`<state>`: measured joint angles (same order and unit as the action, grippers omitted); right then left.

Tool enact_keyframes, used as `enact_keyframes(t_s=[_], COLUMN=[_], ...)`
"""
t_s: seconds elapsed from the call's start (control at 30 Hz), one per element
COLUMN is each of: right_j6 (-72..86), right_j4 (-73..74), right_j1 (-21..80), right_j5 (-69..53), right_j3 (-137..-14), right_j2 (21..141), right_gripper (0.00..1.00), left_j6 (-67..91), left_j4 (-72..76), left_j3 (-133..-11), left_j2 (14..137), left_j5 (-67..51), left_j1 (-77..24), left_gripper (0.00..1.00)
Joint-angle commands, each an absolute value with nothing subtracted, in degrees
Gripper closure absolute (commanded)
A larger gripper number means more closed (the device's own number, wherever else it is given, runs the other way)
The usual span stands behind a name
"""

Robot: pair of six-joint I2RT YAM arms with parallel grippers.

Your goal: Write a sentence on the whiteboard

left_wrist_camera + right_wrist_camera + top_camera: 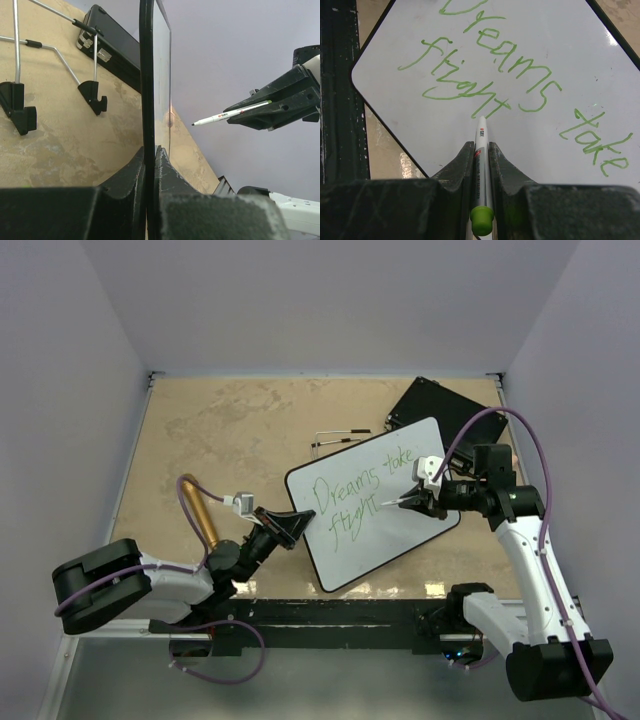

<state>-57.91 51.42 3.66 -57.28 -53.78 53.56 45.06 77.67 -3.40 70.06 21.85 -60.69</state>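
Observation:
The whiteboard [375, 505] is held tilted above the table with green writing "Dreams take flight" on it [520, 65]. My left gripper [290, 525] is shut on the whiteboard's left edge; in the left wrist view the black frame [146, 75] runs edge-on between my fingers [150, 165]. My right gripper [420, 502] is shut on a white marker with a green end [481, 165]. The marker's tip [385, 504] hovers just off the board near the end of "flight". The marker also shows in the left wrist view [230, 114], apart from the board.
A black case [430, 405] lies behind the whiteboard at the back right. A wire stand with black feet [335, 439] lies behind the whiteboard [55, 75]. A gold cylinder [198, 510] lies at the left. A black rail [330, 615] runs along the table's near edge.

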Motion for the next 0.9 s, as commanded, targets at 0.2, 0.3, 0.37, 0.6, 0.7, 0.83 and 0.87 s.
enact_keyframes(t_s=[0.2, 0.3, 0.37, 0.6, 0.7, 0.83, 0.87], right_j6=[-56.3, -56.4, -56.3, -56.1, -55.9, -57.5, -57.7], right_j4=[48.5, 48.4, 48.4, 47.9, 48.0, 49.7, 49.8], right_j1=[3.3, 3.3, 3.3, 3.3, 3.3, 3.3, 3.3], right_j5=[-59.0, -58.7, -58.6, -56.9, -55.2, -52.6, -51.8], right_j3=[-54.1, -54.0, -53.9, -54.7, -56.0, -58.0, -58.0], right_j2=[52.6, 52.3, 52.1, 52.1, 52.8, 53.7, 53.9], right_gripper=[1.00, 1.00, 1.00, 1.00, 1.00, 1.00, 1.00], left_j6=[42.2, 42.0, 42.0, 41.3, 41.3, 41.4, 41.4], left_j4=[78.0, 78.0, 77.9, 74.9, 74.1, 74.0, 74.0], left_j3=[-0.1, -0.1, -0.1, 1.5, 1.5, 1.2, 1.1], left_j2=[70.4, 70.4, 70.1, 66.6, 66.2, 66.4, 66.4], left_j5=[18.7, 18.2, 17.8, 17.9, 18.1, 18.1, 18.1], left_j1=[-58.5, -58.2, -58.0, -57.7, -57.7, -57.7, -57.7], left_gripper=[1.00, 1.00, 1.00, 1.00, 1.00, 1.00, 1.00])
